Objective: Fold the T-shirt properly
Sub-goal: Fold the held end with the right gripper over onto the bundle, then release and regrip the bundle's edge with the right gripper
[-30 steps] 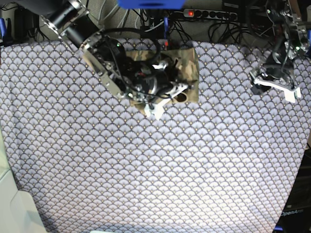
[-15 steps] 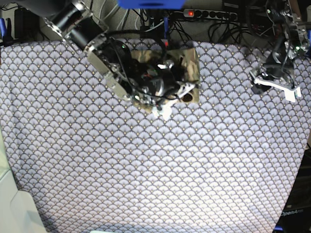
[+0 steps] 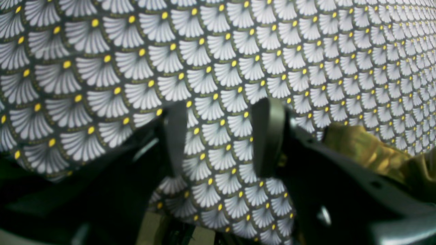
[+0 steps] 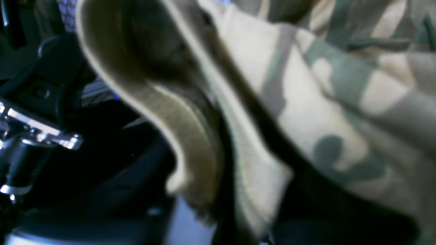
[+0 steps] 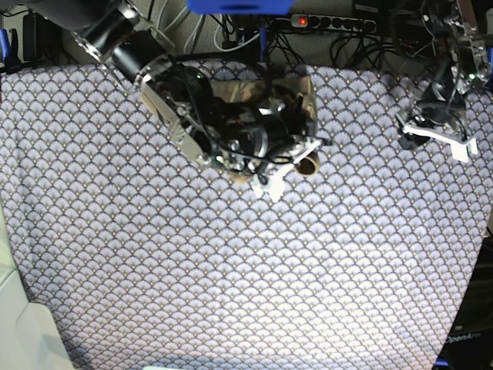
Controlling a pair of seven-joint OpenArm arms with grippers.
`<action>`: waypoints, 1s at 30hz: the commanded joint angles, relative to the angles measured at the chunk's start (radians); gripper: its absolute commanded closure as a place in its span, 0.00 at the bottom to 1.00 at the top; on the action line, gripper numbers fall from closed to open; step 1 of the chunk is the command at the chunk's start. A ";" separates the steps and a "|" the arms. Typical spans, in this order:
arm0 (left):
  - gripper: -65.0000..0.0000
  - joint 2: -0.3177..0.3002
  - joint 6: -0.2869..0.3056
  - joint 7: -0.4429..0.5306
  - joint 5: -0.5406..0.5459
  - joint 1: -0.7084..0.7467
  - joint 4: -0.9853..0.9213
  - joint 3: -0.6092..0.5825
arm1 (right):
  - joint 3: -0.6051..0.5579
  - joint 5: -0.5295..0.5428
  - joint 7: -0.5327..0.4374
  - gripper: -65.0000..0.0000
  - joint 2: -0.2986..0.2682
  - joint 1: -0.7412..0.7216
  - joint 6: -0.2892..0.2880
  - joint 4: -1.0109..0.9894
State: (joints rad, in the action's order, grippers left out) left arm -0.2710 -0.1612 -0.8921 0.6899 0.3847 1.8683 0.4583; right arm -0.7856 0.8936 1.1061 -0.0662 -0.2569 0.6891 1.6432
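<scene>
Your right claw (image 5: 271, 183) is sitting over the near edge of the camouflage-print cloth T-shirt in tan, olive, brown and cream (image 5: 296, 104). The wrist view is blurring, with a curled hem filling the frame right at the claw; the jaws are opening.

Your left claw (image 3: 221, 143) is hanging spread, nothing between its dark fingers (image 3: 267, 136), hovering over the purple scallop-patterned tablecloth with yellow dots (image 3: 136, 61), well apart from the shirt at the bench's far right side in the base view.

The shirt is lying as a small folded packet at the far middle of the bench, mostly hiding under your right arm. A rolled tube of hem (image 5: 309, 164) is sticking out at its near right corner, so the fold is looking untidy there.

Handling, as a judgement:
- light, soft, limp knit, holding no shape of its own
- layers are likely sliding on each other, so one pinch may drag only the top layer
- not fragile, not slippery
- the ribbed hem edge (image 4: 190, 136) is thicker, and it is giving a better bite than flat cloth

Take the curled corner at the hem, then flatten it outward.
</scene>
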 commanded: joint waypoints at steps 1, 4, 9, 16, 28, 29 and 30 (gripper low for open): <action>0.54 -0.014 0.002 0.017 0.007 -0.006 0.020 0.004 | 0.004 0.022 0.001 0.65 0.009 -0.014 0.009 0.021; 0.54 -0.014 0.002 0.017 0.007 -0.010 0.020 0.004 | -0.001 0.022 0.001 0.49 0.009 -0.012 0.009 0.022; 0.54 -0.014 0.002 0.017 0.007 -0.010 0.020 0.004 | -0.002 0.022 0.012 0.44 -0.004 -0.012 0.009 0.101; 0.54 -0.014 0.002 0.018 0.007 -0.010 0.020 0.004 | -0.002 0.019 0.022 0.44 -0.013 -0.022 0.009 0.234; 0.54 -0.020 0.002 0.015 0.007 0.015 0.037 0.010 | -0.002 0.017 -0.056 0.44 -0.169 -0.035 0.009 0.233; 0.54 -0.018 0.002 0.015 0.007 0.024 0.054 0.012 | 0.001 0.017 -0.076 0.44 -0.188 -0.035 0.009 0.233; 0.54 -0.018 0.002 0.015 0.007 0.040 0.080 0.012 | 0.002 0.015 -0.096 0.44 -0.208 -0.035 0.001 0.233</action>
State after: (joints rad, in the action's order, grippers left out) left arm -0.2787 -0.1658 -0.8928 0.6876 0.4232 1.9213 0.4633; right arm -0.7902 0.8948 1.0172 -0.2760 -0.2729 0.6888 1.8606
